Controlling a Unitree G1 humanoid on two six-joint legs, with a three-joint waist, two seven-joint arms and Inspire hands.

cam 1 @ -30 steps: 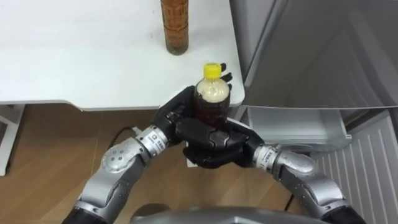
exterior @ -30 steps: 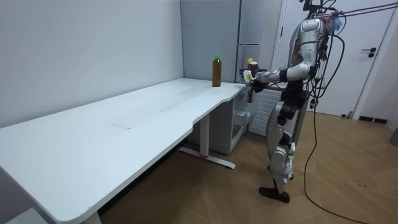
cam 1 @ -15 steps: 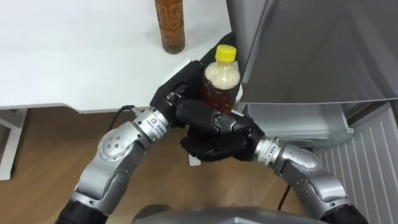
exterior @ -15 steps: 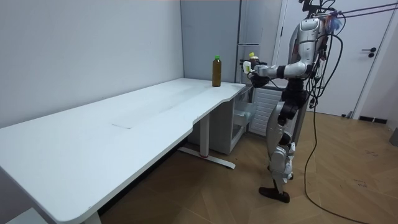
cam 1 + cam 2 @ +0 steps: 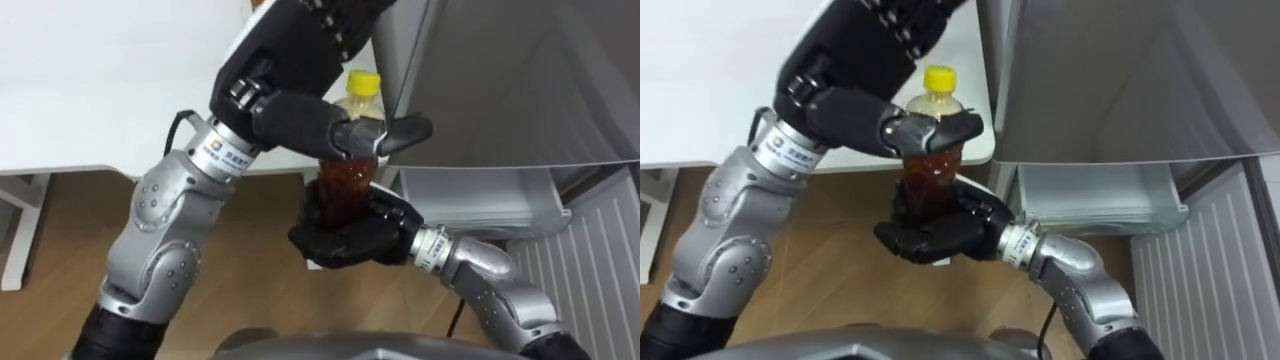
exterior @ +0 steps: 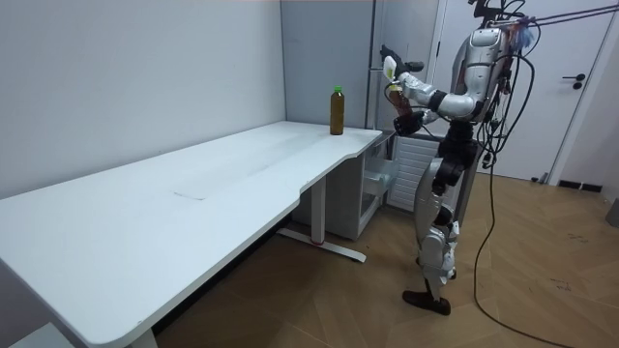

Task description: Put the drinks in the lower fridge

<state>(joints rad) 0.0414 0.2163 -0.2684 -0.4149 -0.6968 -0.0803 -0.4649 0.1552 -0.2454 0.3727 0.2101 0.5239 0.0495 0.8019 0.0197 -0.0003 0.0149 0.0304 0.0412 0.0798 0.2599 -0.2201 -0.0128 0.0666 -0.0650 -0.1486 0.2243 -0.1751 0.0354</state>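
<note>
A drink bottle (image 5: pixel 345 180) with a yellow cap and dark brown liquid stands upright in front of my chest, between the table's corner and the fridge. My right hand (image 5: pixel 345 240) is curled round its lower part from below. My left hand (image 5: pixel 300 50) is raised above and in front of the bottle; its thumb lies across the bottle's neck and its fingers stretch up past the top edge. In the room view I stand by the table's end facing the fridge, left hand (image 6: pixel 392 58) lifted high. A second bottle (image 6: pixel 337 111) of brown drink with a green cap stands on the table's far corner.
The white table (image 5: pixel 100 90) lies to my left. The tall grey fridge (image 5: pixel 500 80) stands to my right. Its lower drawer (image 5: pixel 480 195) is pulled out below the bottle's height. Wooden floor (image 5: pixel 60 250) shows underneath.
My left hand has let go of the bottle's side and risen above it, forearm now steep. The right hand keeps its hold, and the bottle has stayed near the same height since half a second ago.
</note>
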